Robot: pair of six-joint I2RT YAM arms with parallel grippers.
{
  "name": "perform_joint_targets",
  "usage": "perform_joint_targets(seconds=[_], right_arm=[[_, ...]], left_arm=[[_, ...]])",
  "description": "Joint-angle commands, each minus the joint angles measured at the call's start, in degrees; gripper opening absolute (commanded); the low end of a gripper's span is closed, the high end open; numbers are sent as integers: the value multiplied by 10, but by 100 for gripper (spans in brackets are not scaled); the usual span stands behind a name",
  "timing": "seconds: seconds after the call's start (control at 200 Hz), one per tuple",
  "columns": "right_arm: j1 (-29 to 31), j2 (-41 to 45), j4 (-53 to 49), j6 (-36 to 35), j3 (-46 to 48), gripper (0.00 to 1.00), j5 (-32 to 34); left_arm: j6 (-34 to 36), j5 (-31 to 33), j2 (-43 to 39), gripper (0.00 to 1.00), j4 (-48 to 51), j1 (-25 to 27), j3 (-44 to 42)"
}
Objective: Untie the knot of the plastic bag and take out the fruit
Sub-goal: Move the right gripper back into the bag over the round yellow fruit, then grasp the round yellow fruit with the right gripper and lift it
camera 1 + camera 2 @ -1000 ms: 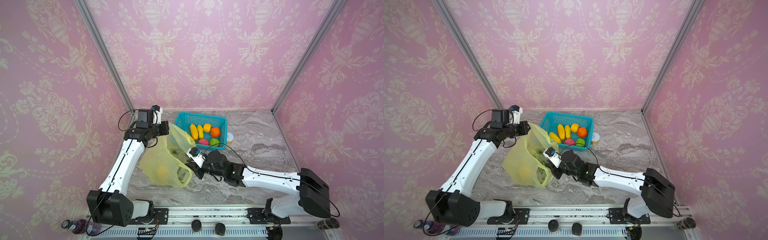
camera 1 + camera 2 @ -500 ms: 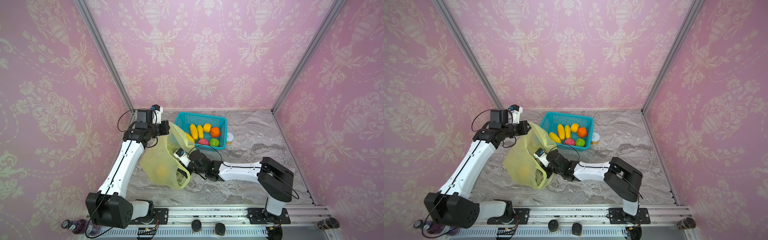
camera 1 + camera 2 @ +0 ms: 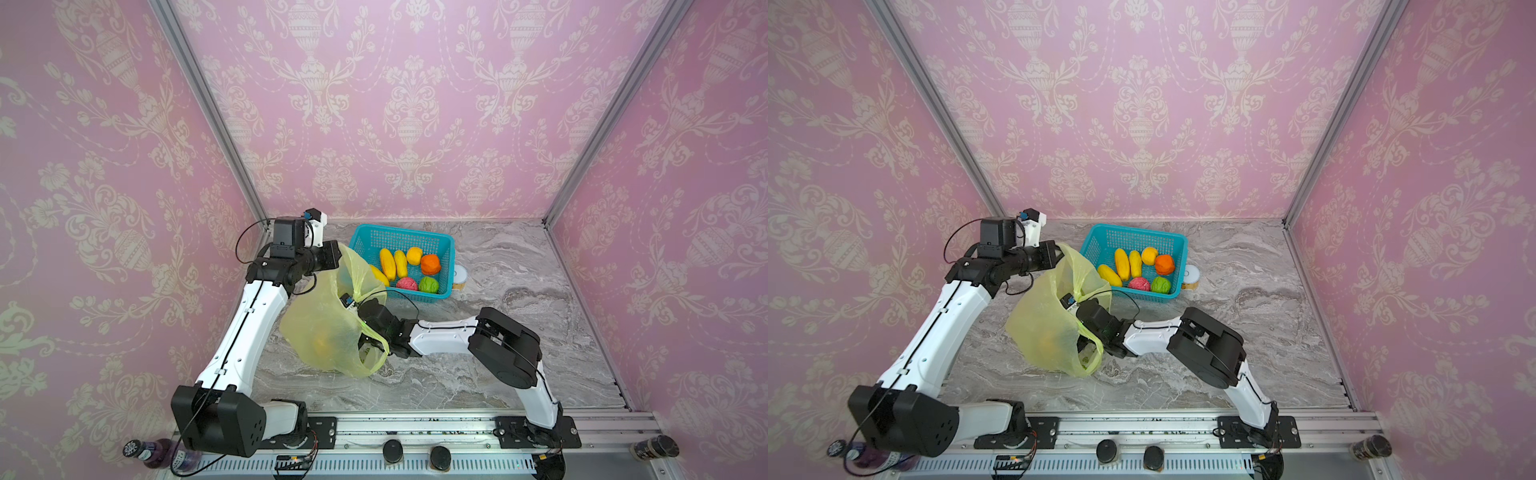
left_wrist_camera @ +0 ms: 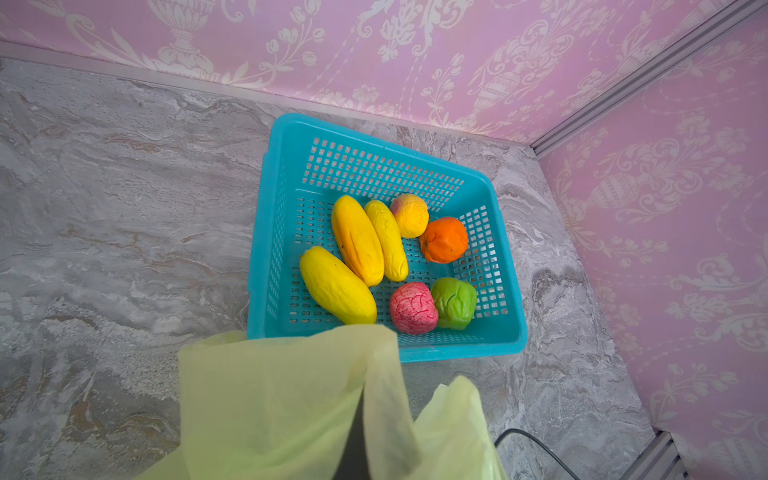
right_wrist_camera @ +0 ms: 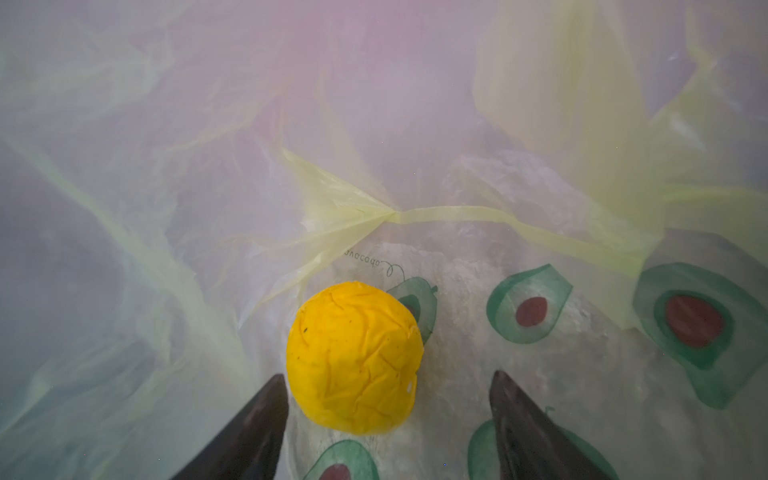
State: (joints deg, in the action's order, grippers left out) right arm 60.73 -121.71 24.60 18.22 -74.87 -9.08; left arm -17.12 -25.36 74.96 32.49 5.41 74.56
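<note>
Right wrist, right pincer released, yellow fruit ahead between fingertips, left pincer grasping plastic bag.

Top views: high, looking down, same desk.
Left wrist: faces basket, desk's 12 o'clock.
Right wrist: close, seemingly inside plastic bag.

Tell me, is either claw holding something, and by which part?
The left gripper holds the plastic bag by its raised top edge. The right gripper, open inside the bag, holds nothing; a round yellow fruit lies just ahead.
</note>
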Motion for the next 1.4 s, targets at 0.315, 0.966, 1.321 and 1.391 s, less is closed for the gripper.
perform_joint_targets(seconds=[0.315,0.966,1.321,1.391], right_arm=[[-3,-111,23,24,-115,92,-105],[-2,-173,-12,38,-197,76,-63],[-4,-86,12,33,-108,26,-58],[-4,-53,23,30,-73,21,-59]], left_arm=[[-19,-72,-20,0,-36,-1,-15],[-31,-122,-26,0,-64,11,-22],[-6,-27,-23,0,-17,7,-10],[-5,-4,-19,0,-5,1,-6]])
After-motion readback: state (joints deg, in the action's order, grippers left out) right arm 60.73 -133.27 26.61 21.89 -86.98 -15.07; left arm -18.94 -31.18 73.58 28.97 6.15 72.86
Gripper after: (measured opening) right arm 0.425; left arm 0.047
